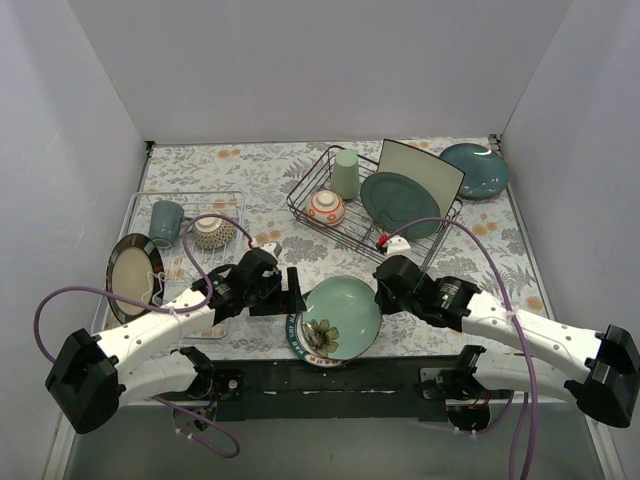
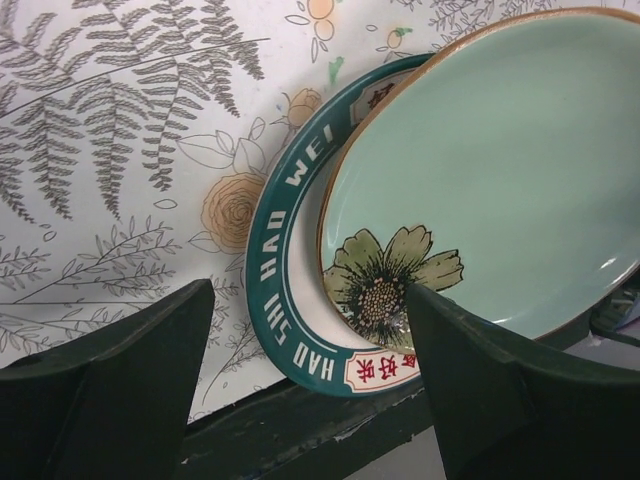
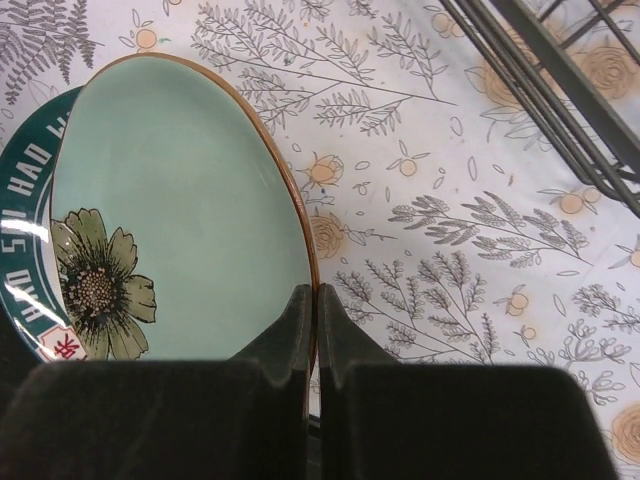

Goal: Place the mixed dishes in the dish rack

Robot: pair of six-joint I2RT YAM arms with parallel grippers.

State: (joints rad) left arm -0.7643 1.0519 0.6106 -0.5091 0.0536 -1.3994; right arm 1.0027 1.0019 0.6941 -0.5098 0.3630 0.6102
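Note:
A round light green plate with a flower motif [image 1: 343,315] lies tilted over a teal-rimmed lettered plate [image 1: 297,341] at the table's near edge. My right gripper [image 1: 383,299] is shut on the green plate's right rim; in the right wrist view the gripper [image 3: 312,292] pinches the brown rim of the plate [image 3: 180,200]. My left gripper [image 1: 293,298] is open and empty just left of both plates; in the left wrist view the gripper [image 2: 310,350] frames the flower plate [image 2: 500,170] and the lettered plate [image 2: 275,260]. The black wire dish rack [image 1: 300,200] holds a pale green cup [image 1: 345,172], a red-orange bowl [image 1: 326,207], a white square plate [image 1: 425,170] and a dark green round plate [image 1: 400,203].
A teal plate [image 1: 473,170] lies right of the rack. A pale wire tray [image 1: 235,200] at the left holds a grey-green mug [image 1: 165,220] and a patterned bowl [image 1: 212,232]; a dark plate with a cream centre [image 1: 135,275] leans at its left. Rack wires [image 3: 560,80] show upper right in the right wrist view.

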